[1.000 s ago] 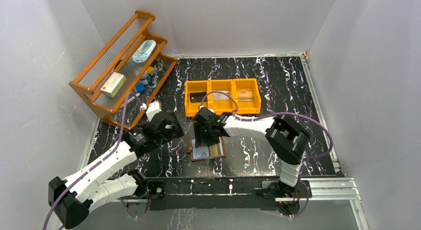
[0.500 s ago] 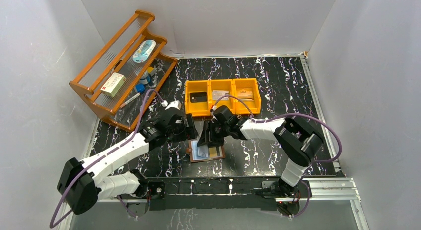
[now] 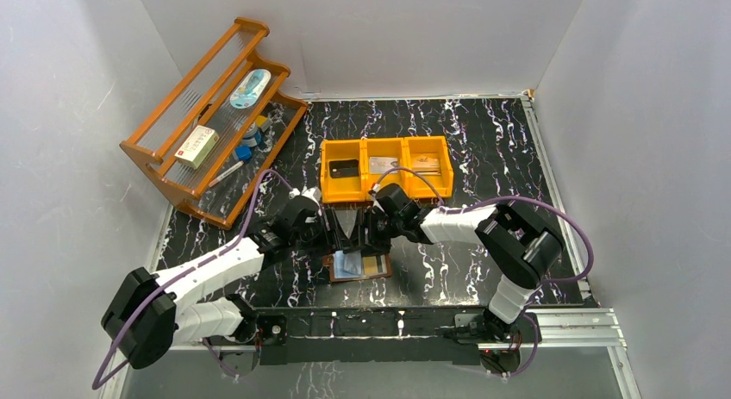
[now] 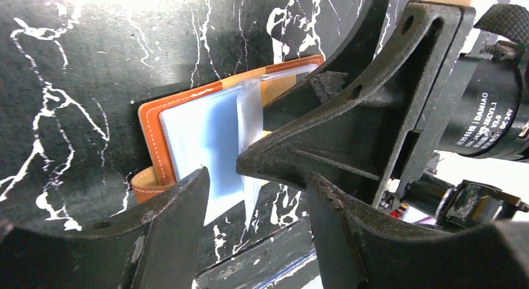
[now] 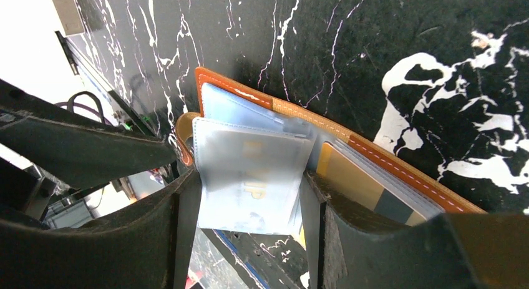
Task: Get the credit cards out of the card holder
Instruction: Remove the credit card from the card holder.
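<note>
The brown card holder (image 3: 371,266) lies open on the table near the front edge. My right gripper (image 5: 251,176) is shut on one clear pocket leaf (image 5: 249,151), a finger on each side edge; the leaf stands raised. A card with gold lettering shows faintly through it. A tan card (image 5: 352,176) sits in the pocket to the right. My left gripper (image 4: 256,198) is open, close over the holder's pale-blue pockets (image 4: 199,133), beside the right fingers (image 4: 349,133). In the top view both grippers (image 3: 332,235) (image 3: 360,233) meet above the holder.
An orange three-compartment bin (image 3: 431,191) stands just behind the grippers, with a black card (image 3: 344,168), a silvery card (image 3: 384,165) and a tan card (image 3: 428,163) in it. A wooden rack (image 3: 146,149) with a white-and-red box (image 3: 196,146) fills the back left.
My left arm has swung right, from beside the rack to the holder, and its jaws have narrowed. The right gripper has barely shifted while keeping the leaf.
</note>
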You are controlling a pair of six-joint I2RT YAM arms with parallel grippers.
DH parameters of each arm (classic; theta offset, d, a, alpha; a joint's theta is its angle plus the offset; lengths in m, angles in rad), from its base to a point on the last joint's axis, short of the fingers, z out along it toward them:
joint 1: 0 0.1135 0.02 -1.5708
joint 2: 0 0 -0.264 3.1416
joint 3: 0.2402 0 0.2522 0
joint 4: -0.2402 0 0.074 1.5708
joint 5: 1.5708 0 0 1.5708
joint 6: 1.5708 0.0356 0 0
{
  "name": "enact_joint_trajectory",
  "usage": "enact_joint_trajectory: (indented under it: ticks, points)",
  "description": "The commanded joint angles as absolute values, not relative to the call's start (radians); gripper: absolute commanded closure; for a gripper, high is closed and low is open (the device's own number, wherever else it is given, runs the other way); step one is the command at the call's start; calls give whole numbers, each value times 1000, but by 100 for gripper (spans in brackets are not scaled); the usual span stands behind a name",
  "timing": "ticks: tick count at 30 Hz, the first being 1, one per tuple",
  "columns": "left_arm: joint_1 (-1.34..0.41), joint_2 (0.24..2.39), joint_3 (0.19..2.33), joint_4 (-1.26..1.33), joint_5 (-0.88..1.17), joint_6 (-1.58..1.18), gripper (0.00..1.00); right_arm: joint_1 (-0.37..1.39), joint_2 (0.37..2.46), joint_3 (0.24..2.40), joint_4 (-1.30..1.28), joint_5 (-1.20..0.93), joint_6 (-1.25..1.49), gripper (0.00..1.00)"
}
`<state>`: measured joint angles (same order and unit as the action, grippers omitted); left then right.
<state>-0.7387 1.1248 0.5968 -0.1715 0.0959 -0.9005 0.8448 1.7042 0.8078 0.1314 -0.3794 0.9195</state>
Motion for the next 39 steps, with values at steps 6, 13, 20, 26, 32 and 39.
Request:
enact_joint_trajectory:
  ticks: [6,13,20,26,32,39]
  points:
    - [-733,1236,598,-101,242,-929,50,837,1705,802,137,-392,939,39]
    - [-733,1170,598,-166,173,-934,50,831,1712,802,141,-398,946,39]
    - [-731,1051,558,-185,136,-911,46,830,1716,805,140,-400,949,39]
    - [-732,1031,516,-84,217,-906,47,828,1712,804,138,-400,950,39]
    - [-732,1102,532,-83,289,-856,51,828,1712,805,138,-401,950,39]
    - [-732,1168,534,-27,341,-836,57,828,1705,805,140,-402,952,39]
